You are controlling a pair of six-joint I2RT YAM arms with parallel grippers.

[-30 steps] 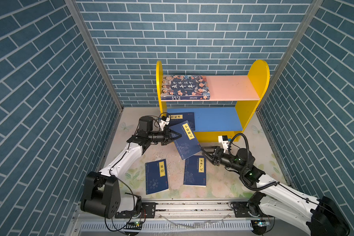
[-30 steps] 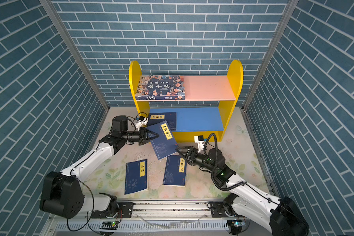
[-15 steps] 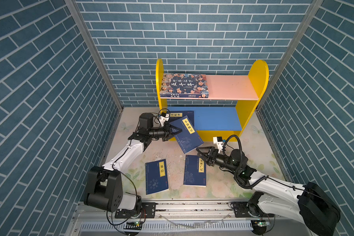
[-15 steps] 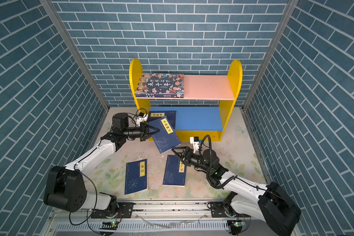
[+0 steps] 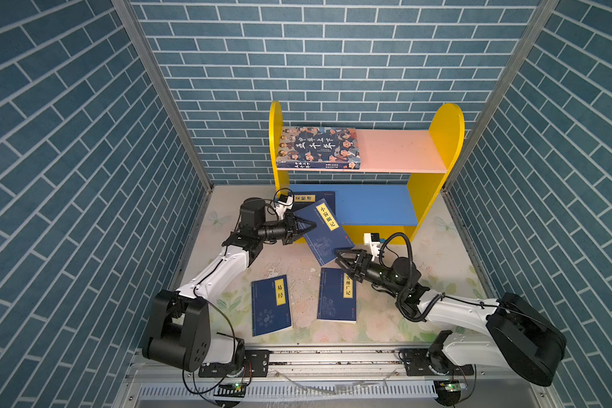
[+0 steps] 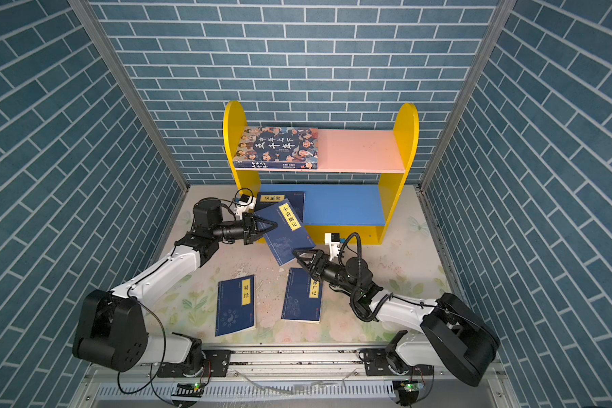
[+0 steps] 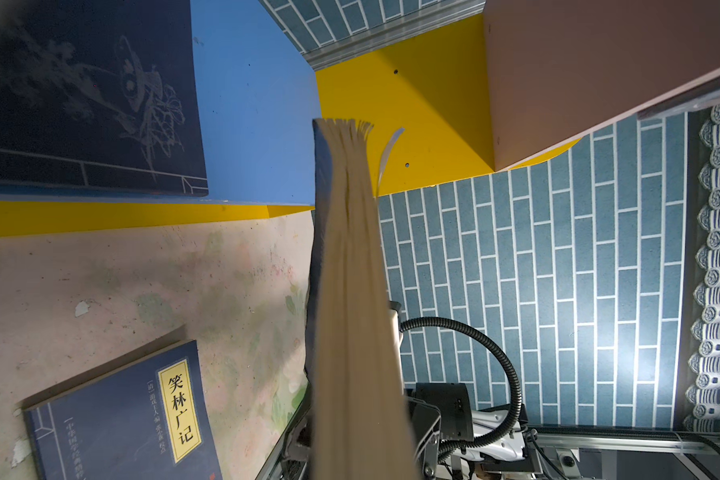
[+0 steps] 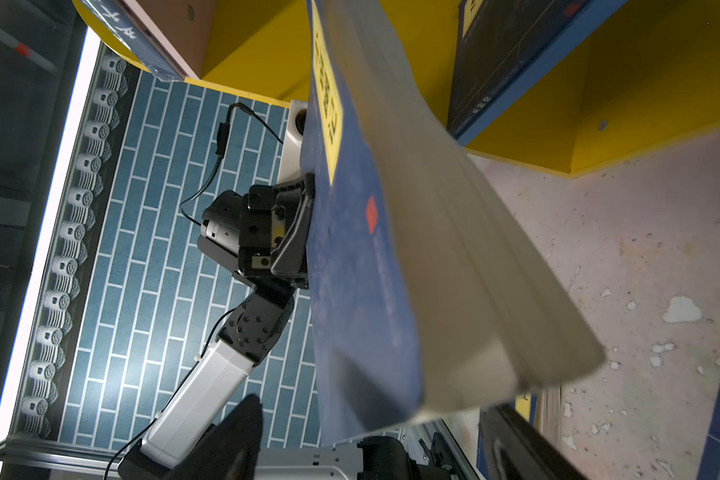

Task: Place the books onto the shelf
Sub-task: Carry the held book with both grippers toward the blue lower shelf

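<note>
The left gripper (image 5: 309,225) is clamped on the left edge of the held book (image 5: 327,235). In the left wrist view its fingers are hidden behind the pages, which show edge-on and blurred. The right gripper (image 5: 340,260) has its jaws apart around the near corner of this book, and I cannot tell if they touch it. In the right wrist view only the dark finger ends show, cut off by the frame. The lower book (image 5: 304,197) lies on the left part of the blue board (image 5: 371,205), and the held book and the left wrist camera cover most of it. The right gripper covers the far right corner of the right floor book (image 5: 336,300).

The held book is thin and navy, with 1 yellow label bearing black characters and a pale drawing on the cover. It hangs tilted above the table (image 5: 449,254), in front of the left half of the shelf (image 5: 446,130). The cartoon book (image 5: 318,146) lies flat on the left of the pink board (image 5: 396,150). The left floor book (image 5: 271,305) lies flat near the front, just beside the right floor book, not touching.
</note>
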